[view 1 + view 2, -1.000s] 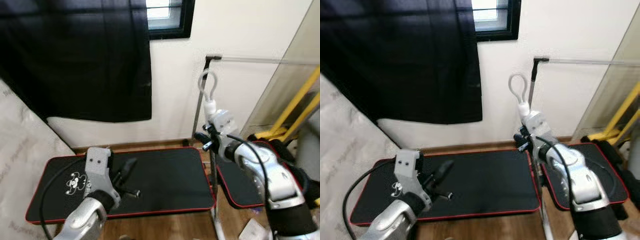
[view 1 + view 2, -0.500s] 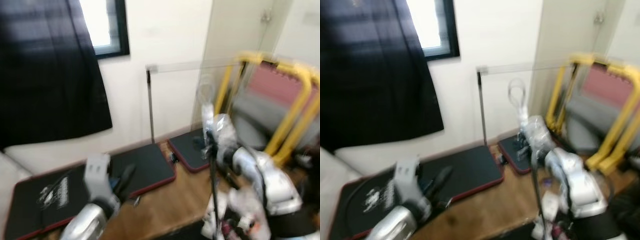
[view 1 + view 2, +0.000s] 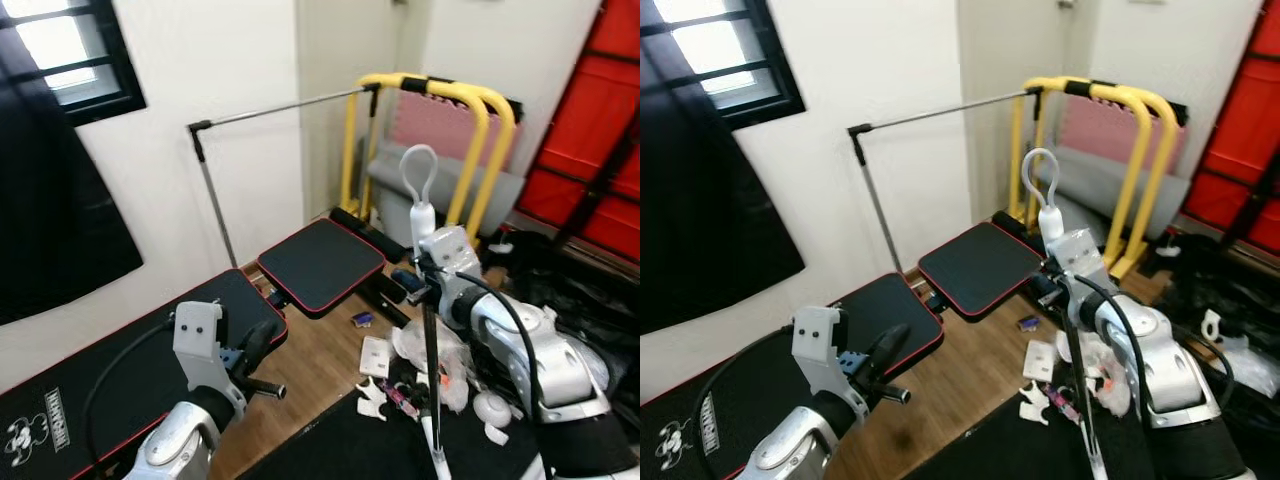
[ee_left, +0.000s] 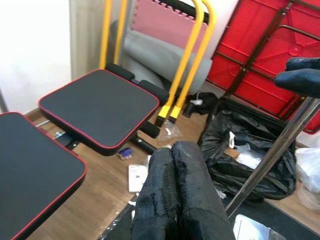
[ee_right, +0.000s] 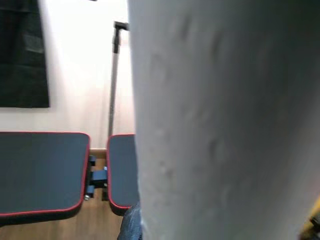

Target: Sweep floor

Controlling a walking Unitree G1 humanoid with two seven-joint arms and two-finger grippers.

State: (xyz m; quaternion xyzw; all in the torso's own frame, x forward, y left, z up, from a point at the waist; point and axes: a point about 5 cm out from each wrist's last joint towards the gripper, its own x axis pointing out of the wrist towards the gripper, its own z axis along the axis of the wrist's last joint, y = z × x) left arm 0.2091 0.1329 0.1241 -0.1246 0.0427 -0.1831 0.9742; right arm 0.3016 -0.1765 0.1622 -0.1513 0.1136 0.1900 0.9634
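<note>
My right gripper (image 3: 420,278) is shut on a broom handle (image 3: 422,215), a white grip with a loop at its top and a thin metal pole (image 3: 430,380) running down to the floor. The white grip (image 5: 225,120) looms close in the right wrist view. Litter lies on the wooden floor around the pole: white paper scraps (image 3: 375,355), crumpled plastic (image 3: 445,350) and a small blue piece (image 3: 362,319). My left gripper (image 3: 255,345) is held low on the left, its fingers (image 4: 177,190) shut with nothing between them.
Two black pads with red edges (image 3: 320,265) lie along the wall. A yellow tube frame (image 3: 480,110) with a grey cushion stands behind, beside red panels (image 3: 600,130). A thin metal rail (image 3: 270,110) crosses overhead. A black bag (image 4: 250,165) and a dark mat (image 3: 340,450) lie near.
The camera has swung right, from the black curtain and long mat to the yellow frame and littered floor. Both arms keep their pose, the right still holding the broom.
</note>
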